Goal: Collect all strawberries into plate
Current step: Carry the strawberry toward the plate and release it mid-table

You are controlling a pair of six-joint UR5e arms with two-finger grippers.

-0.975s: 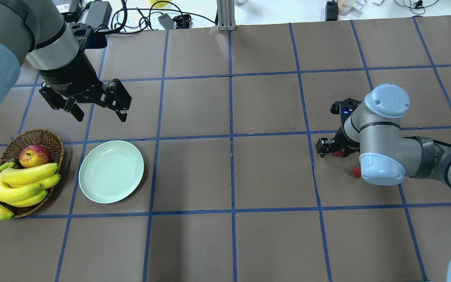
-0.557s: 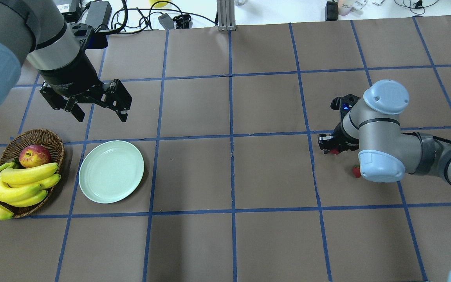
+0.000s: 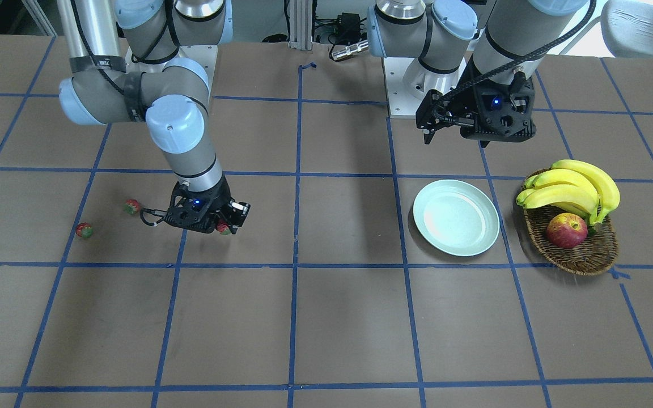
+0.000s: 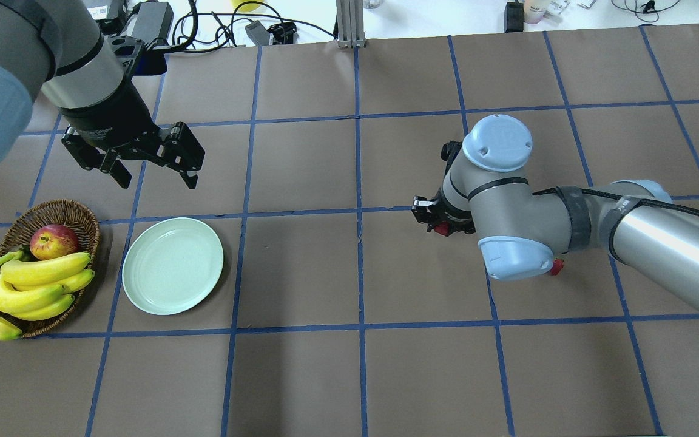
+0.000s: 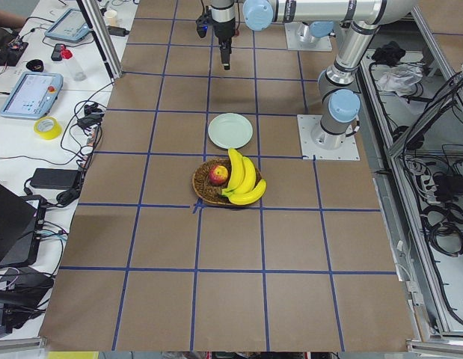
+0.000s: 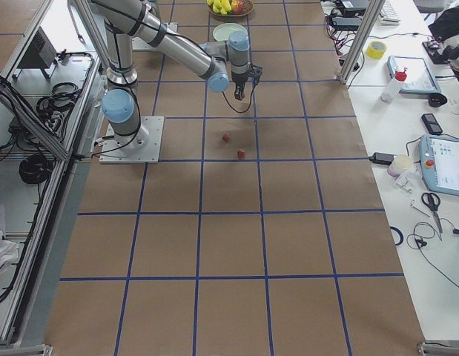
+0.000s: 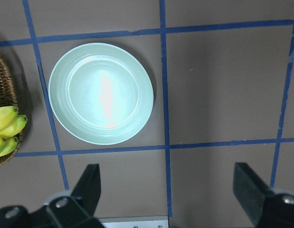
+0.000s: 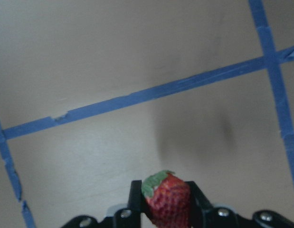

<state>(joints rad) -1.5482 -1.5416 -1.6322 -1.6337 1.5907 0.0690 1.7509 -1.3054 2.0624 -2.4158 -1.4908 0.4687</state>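
Note:
My right gripper (image 4: 438, 227) is shut on a small red strawberry (image 8: 165, 197) with a green cap and holds it above the brown table, right of centre. Two more strawberries (image 3: 131, 206) (image 3: 84, 230) lie on the table behind it, towards my right. One strawberry (image 4: 557, 267) peeks out from under the right arm's elbow. The pale green plate (image 4: 173, 266) sits empty at the left. My left gripper (image 4: 158, 181) hangs open above the table just beyond the plate (image 7: 100, 92), with nothing between its fingers.
A wicker basket (image 4: 52, 212) with bananas (image 4: 34, 285) and a red apple (image 4: 53, 241) stands left of the plate. Cables and power bricks (image 4: 149, 21) lie past the table's far edge. Blue tape lines cross the table.
The right arm has swung left, towards the table's middle, carrying the strawberry in its shut gripper. The left arm has not moved.

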